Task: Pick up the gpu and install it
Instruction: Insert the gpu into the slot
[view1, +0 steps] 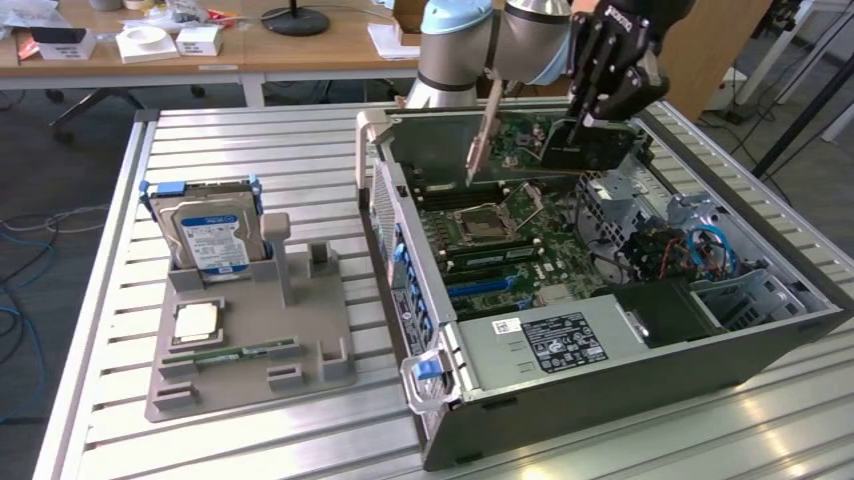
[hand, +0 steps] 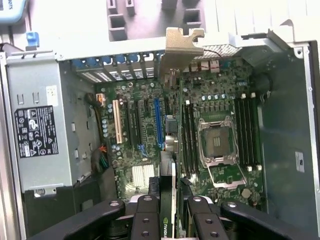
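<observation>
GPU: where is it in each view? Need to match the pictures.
Exterior view: the gpu hangs in the gripper above the motherboard of the open case.
Wrist view: the gpu is seen edge-on, clamped between the fingers, over the expansion slots.
Shared landmark: the CPU socket.

We see the gpu (view1: 574, 152) with green board and black cooler, a silver hard drive (view1: 214, 238) labelled blue and white, and a green motherboard (view1: 521, 255).
</observation>
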